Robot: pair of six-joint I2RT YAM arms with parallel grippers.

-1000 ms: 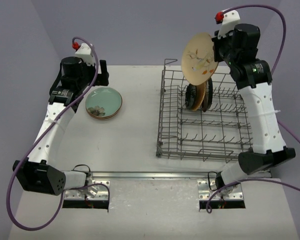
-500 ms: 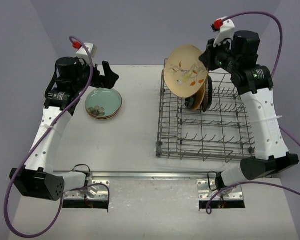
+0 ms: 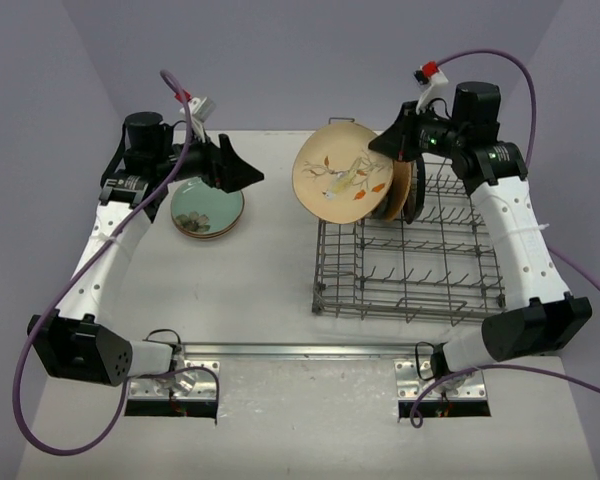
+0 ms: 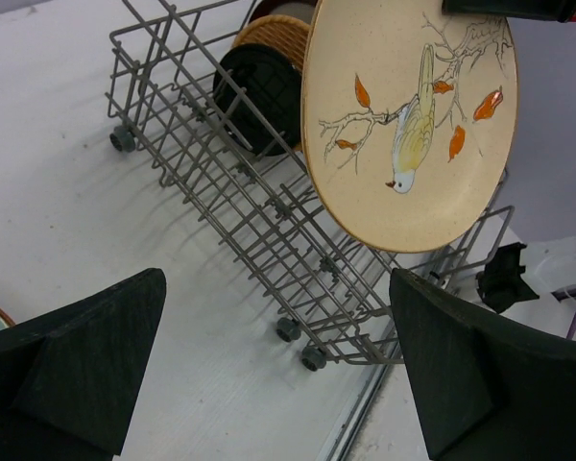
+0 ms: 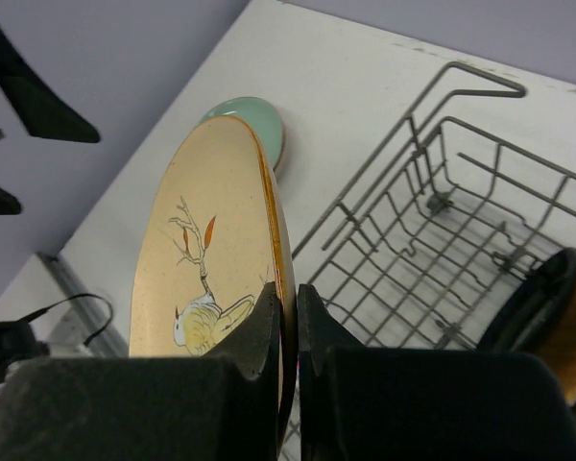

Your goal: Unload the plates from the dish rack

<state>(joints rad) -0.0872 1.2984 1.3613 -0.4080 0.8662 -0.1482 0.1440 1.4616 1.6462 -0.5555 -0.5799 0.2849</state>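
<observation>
My right gripper (image 3: pixel 388 148) is shut on the rim of a cream plate with a yellow bird and orange leaves (image 3: pixel 342 187). It holds the plate tilted in the air over the far left corner of the grey wire dish rack (image 3: pixel 410 255). The right wrist view shows the fingers pinching the plate's edge (image 5: pixel 288 293). A black plate (image 4: pixel 264 91) and a tan-orange plate (image 4: pixel 274 34) stand upright in the rack. My left gripper (image 3: pixel 242 170) is open and empty, pointing toward the held plate (image 4: pixel 413 125) with a gap between them.
A pale green plate (image 3: pixel 208 205) lies on a short stack on the table at the left, below my left arm; it also shows in the right wrist view (image 5: pixel 254 120). The rack stands on small wheels (image 4: pixel 312 358). A metal rail (image 3: pixel 300 350) runs along the near edge.
My right gripper has carried the bird plate left and lower, from above the rack's back to its far left corner. My left gripper has swung right toward it.
</observation>
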